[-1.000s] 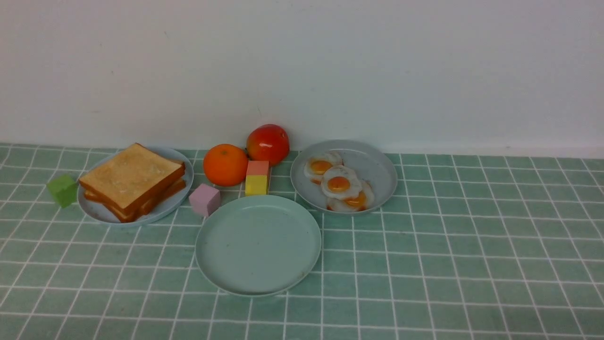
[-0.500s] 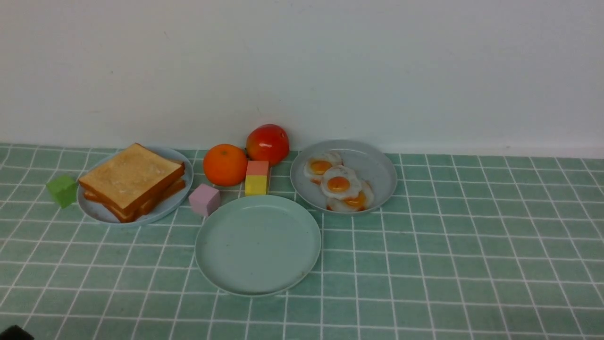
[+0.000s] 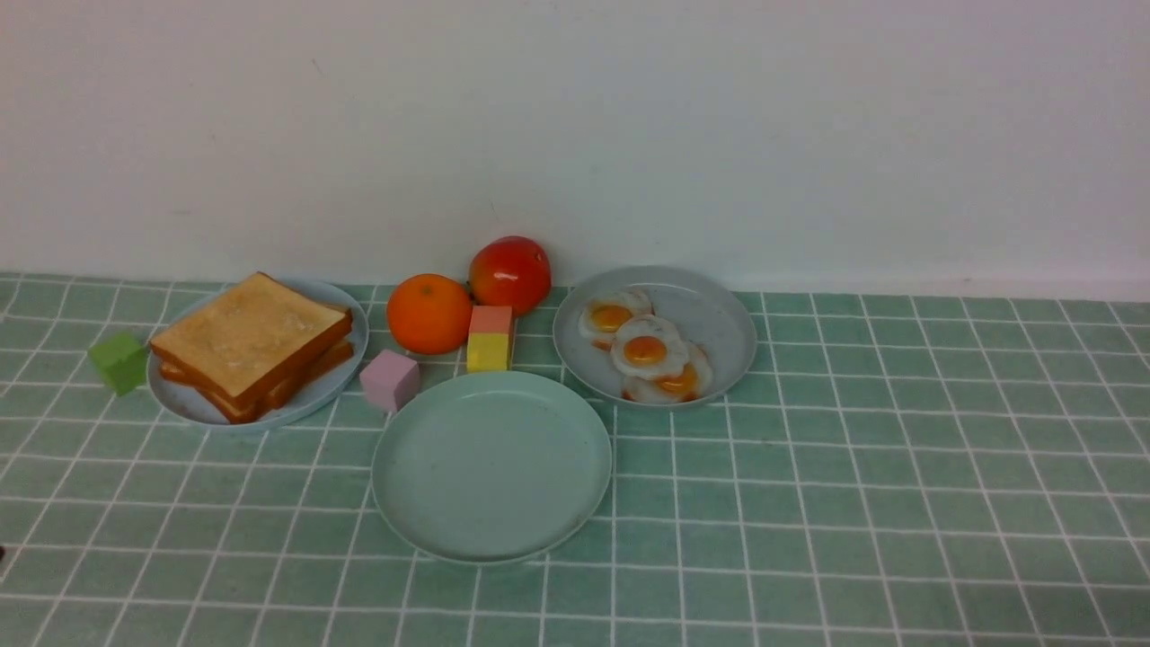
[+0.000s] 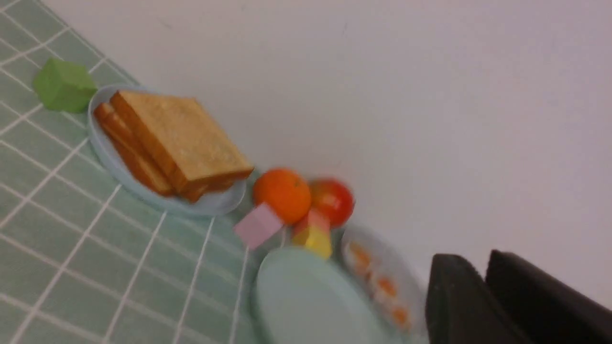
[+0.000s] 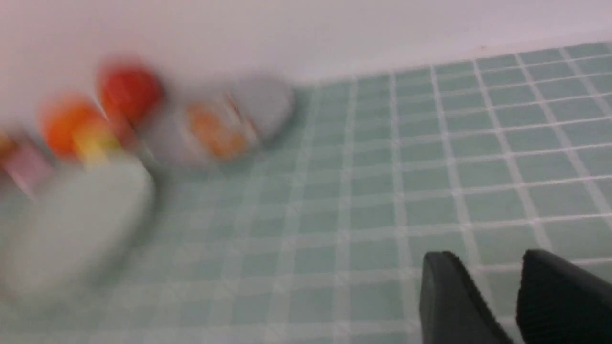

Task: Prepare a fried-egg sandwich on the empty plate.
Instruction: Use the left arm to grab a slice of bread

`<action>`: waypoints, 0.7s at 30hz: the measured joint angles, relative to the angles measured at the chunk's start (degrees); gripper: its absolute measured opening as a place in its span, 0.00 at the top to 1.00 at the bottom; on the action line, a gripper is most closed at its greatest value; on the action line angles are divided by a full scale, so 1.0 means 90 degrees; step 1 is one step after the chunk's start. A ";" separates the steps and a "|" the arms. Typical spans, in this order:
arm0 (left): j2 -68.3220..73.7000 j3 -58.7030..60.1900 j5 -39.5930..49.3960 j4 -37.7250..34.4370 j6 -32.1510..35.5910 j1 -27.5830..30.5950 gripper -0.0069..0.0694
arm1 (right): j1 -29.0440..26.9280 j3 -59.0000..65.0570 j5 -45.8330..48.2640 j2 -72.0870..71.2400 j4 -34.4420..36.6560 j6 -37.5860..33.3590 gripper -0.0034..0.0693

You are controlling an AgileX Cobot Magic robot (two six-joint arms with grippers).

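Empty plate lies front centre, bare; no sandwich exists yet. Toast stack sits on the blue plate to its left, and 3 overlapping fried eggs on the grey plate to its right. Left gripper: jaws nearly together, empty; full closure cannot be confirmed. Right gripper: jaws apart, empty. Hazard: touching eggs or stacked slices may lift together

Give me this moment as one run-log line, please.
assembly: not started | mint plate: empty | toast: stacked on blue plate | eggs: on grey plate | left gripper: empty | right gripper: open, empty
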 joint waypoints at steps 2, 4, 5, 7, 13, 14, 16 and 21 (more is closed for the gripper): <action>0.0910 -0.0676 0.0891 0.0041 0.0785 0.0000 0.88 | 0.0000 0.0000 -0.0637 0.0000 0.0793 0.0503 0.62; 0.1376 -0.1001 0.1286 0.0047 0.1197 0.0000 0.90 | 0.0000 0.0000 -0.0900 0.0000 0.1111 0.0664 0.62; 0.1855 -0.1307 0.1605 0.0069 0.1540 0.0000 0.92 | 0.0000 0.0000 -0.1102 0.0000 0.1372 0.0783 0.62; 0.2573 -0.1723 0.2151 0.0076 0.2137 0.0000 0.93 | 0.0000 0.0000 -0.1410 0.0000 0.1792 0.0932 0.62; 0.4292 -0.2609 0.2490 -0.0172 0.2669 -0.0096 0.93 | 0.0000 -0.0605 -0.0101 0.0140 0.1835 0.0648 0.69; 0.4438 -0.2673 0.2425 -0.0099 0.2723 -0.0276 0.93 | 0.0000 -0.0979 0.0351 0.0321 0.1695 0.0489 0.73; 0.4639 -0.2712 0.2360 0.0153 0.2784 -0.0680 0.93 | 0.0000 -0.1727 0.1218 0.0787 0.1394 0.0078 0.80; 0.5214 -0.2846 0.2361 0.0534 0.2749 -0.1273 0.93 | 0.0006 -0.3769 0.3133 0.2409 0.0751 -0.1226 0.94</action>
